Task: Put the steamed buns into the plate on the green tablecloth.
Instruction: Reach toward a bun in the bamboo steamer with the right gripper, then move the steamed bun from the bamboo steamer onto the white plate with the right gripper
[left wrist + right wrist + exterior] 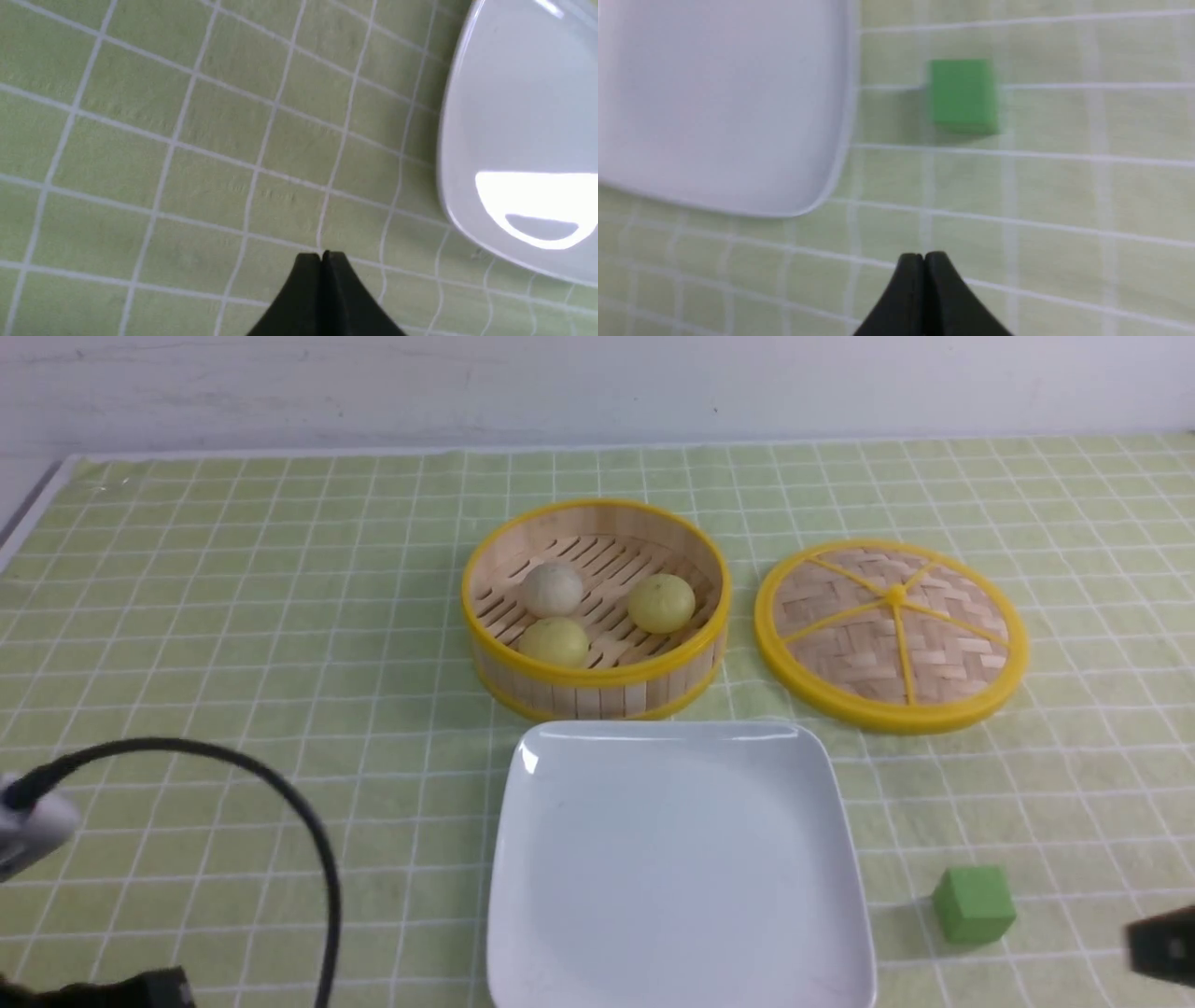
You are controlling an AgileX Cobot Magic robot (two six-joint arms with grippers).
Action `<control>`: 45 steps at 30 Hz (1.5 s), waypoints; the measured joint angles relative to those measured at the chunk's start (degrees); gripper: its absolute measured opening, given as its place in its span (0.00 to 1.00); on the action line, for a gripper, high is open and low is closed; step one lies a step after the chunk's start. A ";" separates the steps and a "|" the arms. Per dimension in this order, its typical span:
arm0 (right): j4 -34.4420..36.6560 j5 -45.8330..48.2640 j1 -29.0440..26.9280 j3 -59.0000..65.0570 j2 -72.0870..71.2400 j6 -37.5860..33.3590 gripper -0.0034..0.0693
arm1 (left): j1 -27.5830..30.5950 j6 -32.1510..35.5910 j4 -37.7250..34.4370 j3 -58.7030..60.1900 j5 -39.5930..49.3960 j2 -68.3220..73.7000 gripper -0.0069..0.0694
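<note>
Three steamed buns lie in the bamboo steamer basket: a greyish-white bun, a pale yellow bun and a second yellow bun. The white square plate sits bare in front of the basket on the green tablecloth. My left gripper is shut and holds nothing, hovering over the cloth beside the plate. My right gripper is also shut and holds nothing, over the cloth near a plate corner. In the front view only a dark part of the right arm shows.
The woven steamer lid lies right of the basket. A green cube, also in the right wrist view, sits right of the plate. A black cable loops at the near left. A white wall stands behind the table.
</note>
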 joint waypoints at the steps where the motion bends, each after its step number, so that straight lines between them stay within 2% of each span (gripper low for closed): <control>1: 4.59 0.00 1.83 -1.45 3.70 -4.97 0.05 | 0.00 1.83 0.00 -1.23 0.08 2.04 0.09; 3: 11.96 -0.07 5.88 -5.93 11.89 -13.84 0.05 | 0.00 5.94 -0.52 -3.33 -0.26 7.29 0.09; 7: 13.22 -0.44 12.00 -16.67 25.09 -18.46 0.06 | 0.00 8.17 -1.12 -4.50 -1.68 12.80 0.09; 11: 6.76 -0.68 14.71 -30.37 37.59 -14.96 0.12 | 0.00 8.66 -1.12 -4.55 -2.10 15.97 0.10; 15: -1.30 -0.30 14.94 -45.57 48.76 -9.94 0.27 | 0.00 9.08 -1.12 -4.61 -2.57 16.65 0.12; 16: -1.99 -0.25 14.94 -47.18 49.88 -9.53 0.28 | 0.00 9.15 -1.12 -4.61 -2.65 16.65 0.13; 17: -4.06 -0.23 14.94 -53.50 54.29 -8.42 0.36 | 0.00 9.27 -1.12 -4.61 -2.77 16.65 0.14; 18: -4.41 -0.17 14.94 -55.06 55.37 -8.24 0.37 | 0.00 9.28 -1.12 -4.61 -2.81 16.65 0.15; 19: -5.78 -0.23 14.94 -62.01 60.27 -8.12 0.46 | 0.00 9.42 -1.12 -4.61 -2.81 16.65 0.17; 21: -6.63 -0.24 14.94 -68.76 64.75 -8.01 0.51 | 0.00 9.42 -1.12 -4.61 -2.89 16.65 0.19; 26: -10.22 -0.94 14.94 -83.66 77.99 -7.65 0.57 | 0.00 9.42 -1.12 -4.61 -3.32 16.65 0.25; 31: -15.10 0.56 14.94 -94.04 87.92 -5.42 0.55 | 0.00 9.42 -1.12 -4.61 -3.46 16.65 0.27; 33: -15.93 1.62 14.94 -96.57 89.54 -4.24 0.50 | 0.00 9.42 -1.12 -4.61 -3.46 16.65 0.28; 34: -16.91 2.99 14.94 -97.95 89.74 -3.80 0.43 | 0.00 9.42 -1.12 -4.61 -3.47 16.65 0.28; 35: -16.91 3.19 14.94 -98.05 89.74 -3.80 0.42 | 0.00 9.42 -1.12 -4.61 -3.53 16.65 0.28; 38: -18.57 6.25 14.98 -99.47 89.04 -4.46 0.17 | 0.00 9.42 -1.07 -4.61 -4.13 16.65 0.28; 40: -18.95 7.94 14.98 -99.63 87.68 -5.23 0.08 | 0.00 9.42 -0.90 -4.61 -4.35 16.65 0.28; 45: -19.87 18.98 14.98 -99.75 77.99 -6.72 0.07 | 0.00 9.42 -0.70 -4.61 -4.40 16.65 0.28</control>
